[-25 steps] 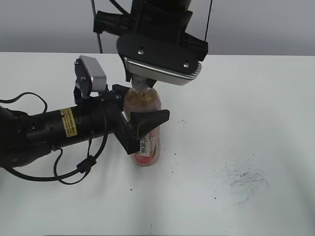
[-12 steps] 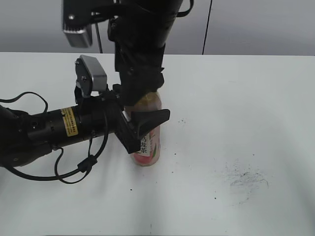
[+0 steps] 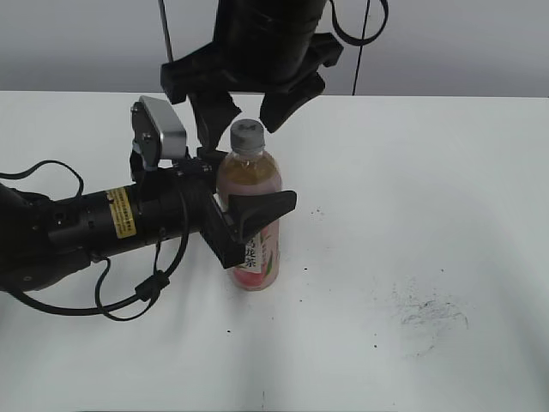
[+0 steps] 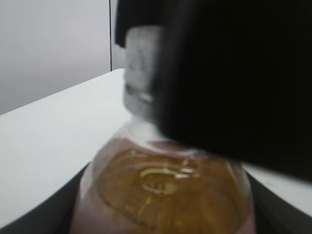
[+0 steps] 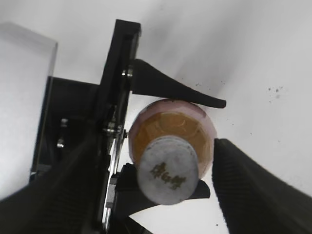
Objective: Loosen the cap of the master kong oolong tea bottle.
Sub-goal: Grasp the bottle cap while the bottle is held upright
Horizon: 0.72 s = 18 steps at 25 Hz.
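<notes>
One bottle stands upright on the white table, a little left of the middle in the exterior view. It is clear plastic holding amber tea, with a pink-and-white label low on its body. One cap, light grey and ribbed, sits on its neck; from above, in the right wrist view, the cap shows as a grey disc with faint print on top, over the round amber shoulder of the bottle.

Two arms are in view. The left arm lies low along the table from the left edge, and its left pincer is closed around the middle of the bottle, one black finger wrapping the front, just above the label. The right wrist view shows two curved black fingers of this pincer, one on each side of the bottle, pressing against it. In the left wrist view the bottle's shoulder fills the lower frame, blurred, with the cap partly hidden behind a dark blurred shape.

The right arm comes down from the top of the exterior view. Its right pincer is spread wide, its two black fingers standing either side of the cap and just above it, touching neither cap nor bottle and holding nothing.

The table carries scattered dark specks and one faint smudge to the right, well apart from the bottle.
</notes>
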Each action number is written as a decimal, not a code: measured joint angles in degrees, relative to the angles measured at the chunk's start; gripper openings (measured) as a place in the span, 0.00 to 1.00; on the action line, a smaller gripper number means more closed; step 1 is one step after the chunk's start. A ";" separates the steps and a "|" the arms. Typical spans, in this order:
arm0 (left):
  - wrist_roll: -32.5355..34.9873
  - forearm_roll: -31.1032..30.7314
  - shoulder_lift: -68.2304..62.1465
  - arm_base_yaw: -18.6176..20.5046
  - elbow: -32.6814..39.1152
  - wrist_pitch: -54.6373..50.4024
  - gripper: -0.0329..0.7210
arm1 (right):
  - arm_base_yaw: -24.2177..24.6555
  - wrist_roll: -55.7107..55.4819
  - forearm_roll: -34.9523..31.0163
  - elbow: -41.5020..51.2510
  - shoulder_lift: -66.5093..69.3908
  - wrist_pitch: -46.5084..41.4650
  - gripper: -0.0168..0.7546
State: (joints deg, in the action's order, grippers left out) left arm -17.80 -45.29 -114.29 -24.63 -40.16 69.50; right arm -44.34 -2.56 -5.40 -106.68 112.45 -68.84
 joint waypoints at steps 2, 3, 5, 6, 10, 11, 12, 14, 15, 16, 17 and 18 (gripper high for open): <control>0.00 0.00 0.00 0.00 0.00 0.00 0.63 | 0.00 -3.50 1.41 0.00 0.00 -0.05 0.72; 0.00 0.00 0.00 0.00 0.00 0.00 0.63 | 0.00 -4.33 1.78 0.00 0.00 -0.19 0.70; 0.00 0.00 0.00 0.00 0.00 0.00 0.63 | 0.00 -5.29 2.17 0.00 0.00 -0.60 0.66; 0.00 0.00 0.00 0.00 0.00 0.00 0.63 | 0.00 -5.48 2.22 0.00 0.00 -0.65 0.62; 0.00 0.00 0.00 0.00 0.00 0.00 0.63 | 0.00 -5.69 2.22 0.00 0.00 -0.84 0.51; 0.00 0.00 0.00 0.00 0.00 0.00 0.63 | 0.00 -5.69 2.28 0.00 0.00 -0.84 0.48; 0.00 0.00 0.00 0.00 0.00 0.00 0.63 | 0.00 -5.54 2.33 0.00 0.00 -0.84 0.45; 0.00 0.00 0.00 0.00 0.00 0.00 0.63 | 0.00 -3.88 2.26 0.00 0.00 -0.84 0.38; 0.00 0.06 0.00 0.00 0.00 0.00 0.63 | 0.00 -2.45 2.32 0.00 0.00 -0.84 0.38; 0.00 0.10 0.00 0.00 0.00 -0.05 0.63 | 0.00 -0.50 2.26 0.00 0.00 -0.84 0.38; 0.00 0.10 0.00 0.00 0.00 -0.05 0.63 | 0.00 1.88 2.19 0.00 0.00 -0.84 0.38; 0.00 0.10 0.00 0.00 0.00 -0.05 0.63 | 0.00 5.40 2.07 0.00 0.00 -0.84 0.38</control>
State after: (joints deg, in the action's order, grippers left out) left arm -17.80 -45.19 -114.29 -24.63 -40.16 69.45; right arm -44.34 2.84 -3.33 -106.68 112.45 -69.67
